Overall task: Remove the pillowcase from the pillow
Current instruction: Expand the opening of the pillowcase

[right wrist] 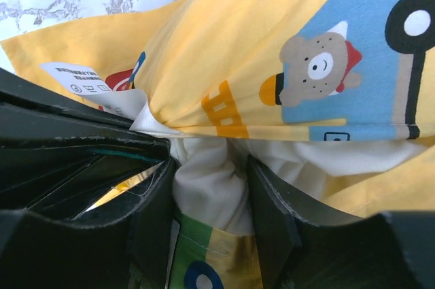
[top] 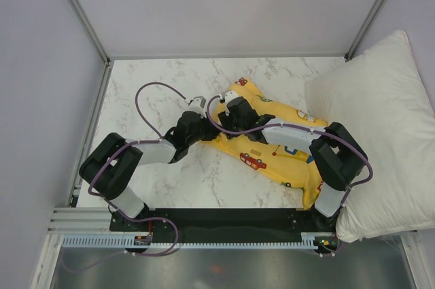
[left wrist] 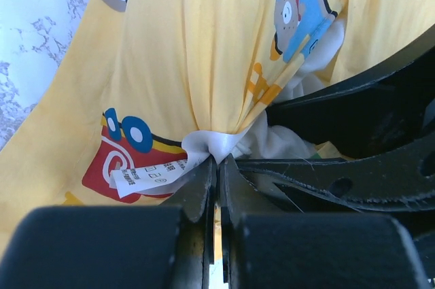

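Observation:
The yellow pillowcase (top: pixel 279 143) with cartoon vehicles lies crumpled on the marble table (top: pixel 156 98), right of centre. Both grippers meet at its left, open end. My left gripper (top: pixel 206 126) is shut on the pillowcase's white inner hem (left wrist: pixel 216 145), beside its care label (left wrist: pixel 146 177). My right gripper (top: pixel 223 120) is part open around a bunch of the case's cream inner fabric, its fingers (right wrist: pixel 155 204) on either side. The case's white inner side also shows in the left wrist view (left wrist: pixel 282 141). The pillow is outside the case.
A large white pillow (top: pixel 387 119) lies along the table's right side, touching the pillowcase. Frame posts and grey walls enclose the table at the back and sides. The black base rail (top: pixel 224 221) runs along the near edge.

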Tool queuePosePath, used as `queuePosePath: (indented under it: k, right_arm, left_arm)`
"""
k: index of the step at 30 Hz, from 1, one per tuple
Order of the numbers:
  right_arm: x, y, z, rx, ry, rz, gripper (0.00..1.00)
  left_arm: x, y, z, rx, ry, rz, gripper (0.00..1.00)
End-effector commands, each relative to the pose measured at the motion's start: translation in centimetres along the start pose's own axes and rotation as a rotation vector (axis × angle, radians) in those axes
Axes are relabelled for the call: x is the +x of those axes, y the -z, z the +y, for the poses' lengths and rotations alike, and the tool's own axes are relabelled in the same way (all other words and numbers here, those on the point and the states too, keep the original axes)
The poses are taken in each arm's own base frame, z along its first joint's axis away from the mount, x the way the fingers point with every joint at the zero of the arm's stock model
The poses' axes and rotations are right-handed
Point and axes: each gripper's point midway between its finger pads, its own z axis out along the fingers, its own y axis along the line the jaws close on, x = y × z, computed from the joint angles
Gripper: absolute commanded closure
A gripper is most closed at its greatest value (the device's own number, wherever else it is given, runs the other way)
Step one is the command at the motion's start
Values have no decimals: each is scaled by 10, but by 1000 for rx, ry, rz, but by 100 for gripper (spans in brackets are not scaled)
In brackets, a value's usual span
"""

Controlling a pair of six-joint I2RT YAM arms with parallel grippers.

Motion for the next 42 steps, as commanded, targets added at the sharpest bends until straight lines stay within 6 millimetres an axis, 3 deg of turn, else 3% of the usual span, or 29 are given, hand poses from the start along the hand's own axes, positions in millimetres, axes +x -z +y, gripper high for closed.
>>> queuePosePath:
  k: [1, 6, 10, 13, 14, 16, 21, 25, 34, 42]
  right_arm:
    - [33, -12, -70, 280, -23, 109, 48]
    - [34, -13, -65, 263, -14, 119, 40]
    - [35, -15, -48, 236, 34, 127, 38]
    - [48, -25, -47, 248, 38, 180, 62]
    - [55, -28, -49, 260, 32, 199, 79]
    - [60, -28, -57, 311, 25, 208, 100]
    - [65, -20, -90, 409, -55, 222, 100]
    - [67, -10, -106, 452, -75, 225, 100]
    - [77, 13, -119, 481, -91, 219, 100]
    - [73, 31, -131, 496, -126, 186, 100]
  left_arm:
    - [67, 22, 41, -112, -36, 233, 98]
    - [68, 23, 38, -91, -41, 233, 98]
    - [67, 21, 27, -36, -36, 229, 98]
    - [64, 21, 23, -18, -34, 221, 98]
    - [66, 22, 25, -20, -33, 225, 98]
    - [66, 23, 26, -27, -35, 220, 98]
    - [72, 32, 45, -99, -26, 221, 98]
    - [71, 38, 70, -195, 12, 221, 98]
    - [55, 41, 100, -277, 71, 184, 98]
    - [45, 48, 117, -327, 92, 164, 98]
